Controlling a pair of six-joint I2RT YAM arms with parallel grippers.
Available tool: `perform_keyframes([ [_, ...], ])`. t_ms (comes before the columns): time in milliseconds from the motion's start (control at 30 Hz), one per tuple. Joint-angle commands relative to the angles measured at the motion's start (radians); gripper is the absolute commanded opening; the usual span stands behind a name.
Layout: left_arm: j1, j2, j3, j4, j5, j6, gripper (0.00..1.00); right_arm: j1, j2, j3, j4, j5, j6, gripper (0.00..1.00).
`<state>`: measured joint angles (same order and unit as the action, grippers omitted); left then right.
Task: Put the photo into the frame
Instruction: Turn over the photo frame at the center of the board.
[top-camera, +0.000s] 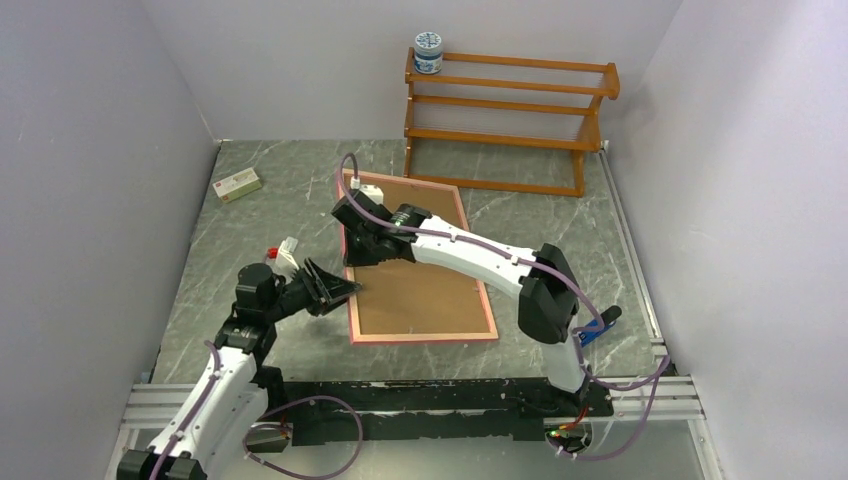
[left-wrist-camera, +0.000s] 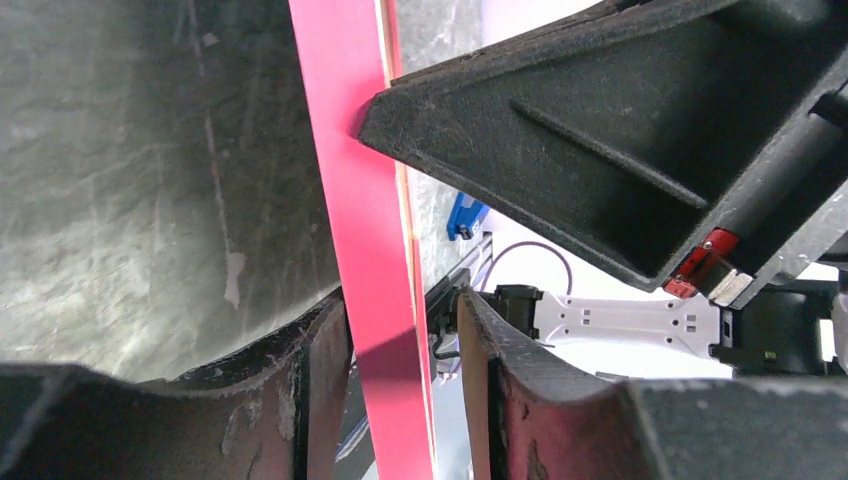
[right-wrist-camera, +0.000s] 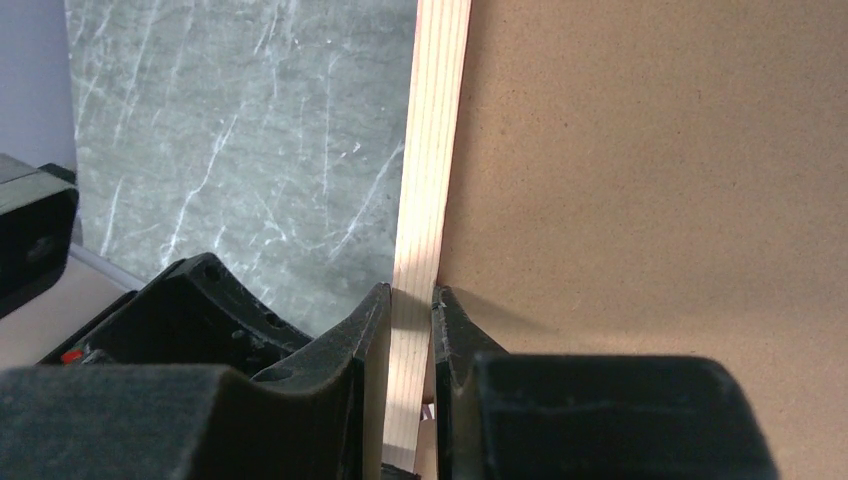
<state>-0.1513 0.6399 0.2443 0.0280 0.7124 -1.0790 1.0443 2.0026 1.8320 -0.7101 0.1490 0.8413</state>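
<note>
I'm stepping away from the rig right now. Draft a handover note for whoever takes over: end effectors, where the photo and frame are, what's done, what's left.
Right end effector: shut on the left rail of the frame.
Left end effector: open, straddling the same rail nearer the arm bases, with a gap on one side.
Frame: back up, its left side held above the table, with the brown fibreboard panel lying in it.
Photo: not visible in any view; I cannot tell whether it is under the panel.
Done: only the hold on the rail can be confirmed.
Left: find the photo and confirm it sits in the frame.
</note>
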Motion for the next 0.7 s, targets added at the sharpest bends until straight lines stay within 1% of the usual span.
perform_keyframes([
  [0, -0.001, 0.030, 0.012, 0.171, 0.076, -0.029, 0.47, -0.021, -0.106, -0.009, 0.106, -0.020, 0.004, 0.00],
  [100, -0.001, 0.065, 0.036, 0.151, 0.080, -0.002, 0.46, -0.031, -0.122, -0.021, 0.123, -0.040, 0.009, 0.00],
  [233, -0.001, 0.102, 0.073, 0.107, 0.073, 0.043, 0.42, -0.033, -0.130, -0.018, 0.128, -0.050, 0.005, 0.00],
  [267, -0.001, 0.115, 0.085, 0.092, 0.077, 0.059, 0.38, -0.033, -0.130, -0.017, 0.128, -0.054, 0.003, 0.00],
  [333, -0.001, 0.138, 0.116, 0.067, 0.100, 0.097, 0.22, -0.032, -0.130, -0.015, 0.123, -0.058, 0.000, 0.01],
  [367, -0.002, 0.146, 0.136, 0.034, 0.106, 0.125, 0.13, -0.032, -0.128, -0.010, 0.118, -0.056, -0.008, 0.04],
  [400, -0.002, 0.150, 0.165, -0.026, 0.104, 0.158, 0.06, -0.033, -0.128, -0.004, 0.101, -0.050, -0.015, 0.10],
  [433, -0.001, 0.148, 0.193, -0.090, 0.091, 0.193, 0.03, -0.036, -0.128, 0.006, 0.084, -0.043, -0.021, 0.16],
  [533, -0.002, 0.137, 0.288, -0.277, 0.036, 0.280, 0.03, -0.048, -0.153, 0.010, 0.042, -0.019, -0.034, 0.38],
  [633, -0.001, 0.136, 0.394, -0.455, -0.034, 0.345, 0.03, -0.070, -0.214, -0.024, 0.040, -0.006, -0.043, 0.52],
  [667, -0.001, 0.138, 0.427, -0.506, -0.063, 0.364, 0.03, -0.076, -0.241, -0.037, 0.042, 0.001, -0.045, 0.55],
])
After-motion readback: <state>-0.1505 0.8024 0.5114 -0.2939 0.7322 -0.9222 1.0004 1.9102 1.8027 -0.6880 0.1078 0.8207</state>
